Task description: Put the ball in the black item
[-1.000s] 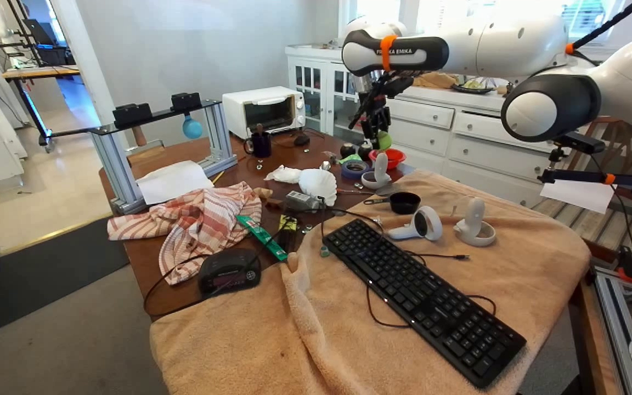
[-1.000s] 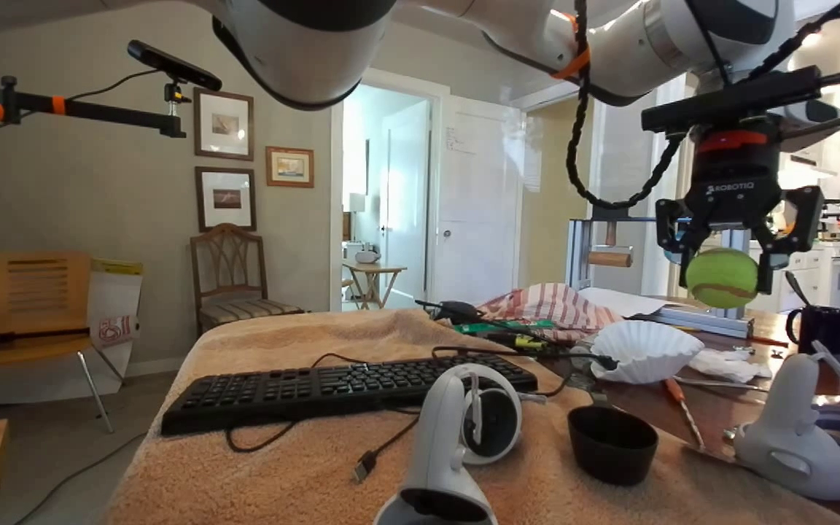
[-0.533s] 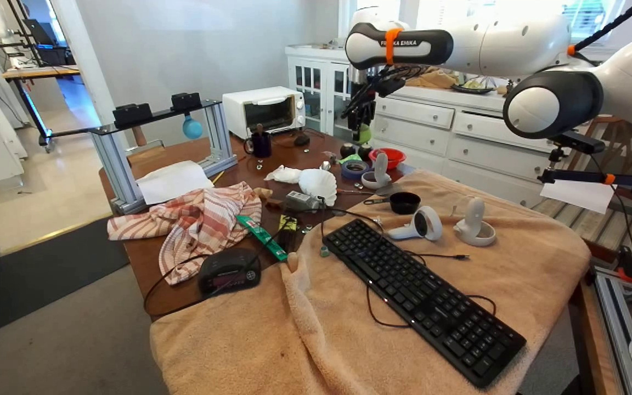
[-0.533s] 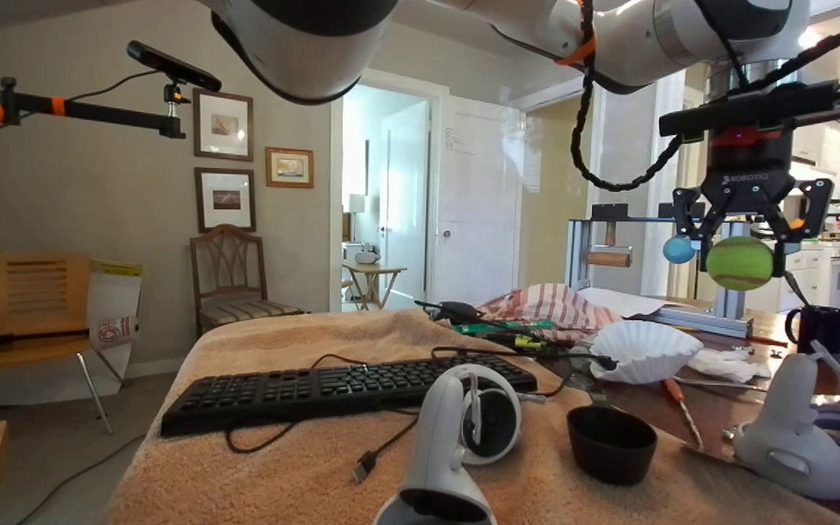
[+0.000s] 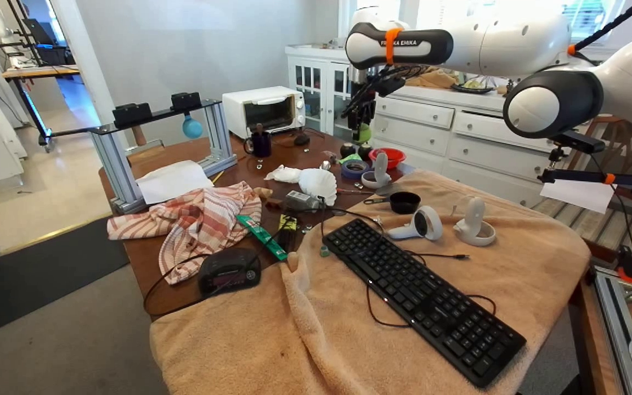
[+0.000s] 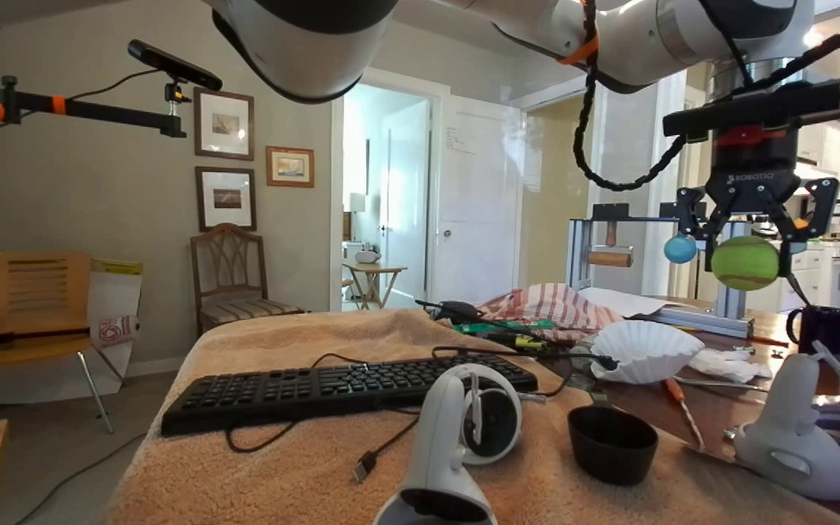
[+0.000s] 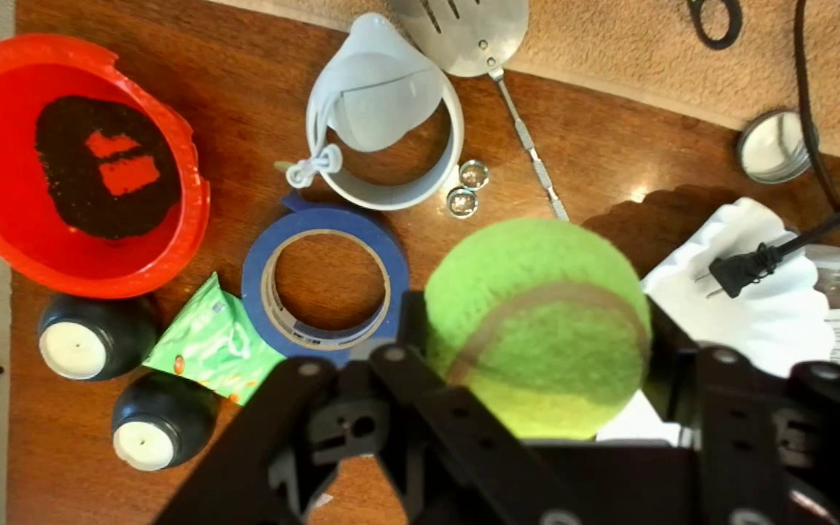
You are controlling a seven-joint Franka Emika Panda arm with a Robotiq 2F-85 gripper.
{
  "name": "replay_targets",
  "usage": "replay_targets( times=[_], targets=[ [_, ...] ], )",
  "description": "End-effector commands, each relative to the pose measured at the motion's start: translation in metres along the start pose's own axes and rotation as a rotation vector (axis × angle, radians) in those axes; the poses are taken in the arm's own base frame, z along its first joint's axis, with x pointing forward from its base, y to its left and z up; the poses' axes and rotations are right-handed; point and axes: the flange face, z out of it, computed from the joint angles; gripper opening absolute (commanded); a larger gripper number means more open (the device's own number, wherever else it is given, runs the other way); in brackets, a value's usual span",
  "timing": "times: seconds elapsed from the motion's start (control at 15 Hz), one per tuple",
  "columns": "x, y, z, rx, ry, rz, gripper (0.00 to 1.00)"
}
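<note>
The yellow-green ball (image 7: pixel 537 262) is clasped between both fingers of my gripper (image 6: pixel 747 261), high above the table, and shows in all views. Seen from the wrist, the ball touches a finger on either side, with bare wood and a blue tape roll below. The black item is a small black cup (image 6: pixel 612 448) with a handle, upright on the tan towel; in an exterior view the same cup (image 5: pixel 405 203) stands nearer the keyboard than my gripper does. Its inside looks dark. In the wrist view only a black loop (image 7: pixel 733 29), possibly its handle, shows.
Around the cup are white controllers (image 5: pixel 424 224), a metal spatula (image 7: pixel 464 33) and a white paper filter (image 6: pixel 644 351). A red bowl (image 7: pixel 190 164), blue tape (image 7: pixel 398 270) and black candle jars (image 7: pixel 117 328) lie below the arm. The long keyboard (image 5: pixel 425 302) crosses the towel.
My gripper, still holding the ball, has risen slightly and shifted away from the red bowl's side toward the mug's side, mostly in the earlier half second. It is nearly still now. The cup has not moved.
</note>
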Motion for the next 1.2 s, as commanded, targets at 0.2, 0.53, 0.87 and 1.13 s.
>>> replay_targets(
  times=[0.2, 0.53, 0.87, 1.13],
  targets=[
    [-0.020, 0.059, -0.009, 0.061, 0.064, 0.091, 0.42],
    [-0.056, 0.087, -0.010, 0.059, -0.109, 0.203, 0.42],
    [-0.088, 0.102, -0.023, 0.061, -0.260, 0.272, 0.42],
    [-0.096, 0.107, -0.041, 0.058, -0.263, 0.279, 0.42]
  ],
)
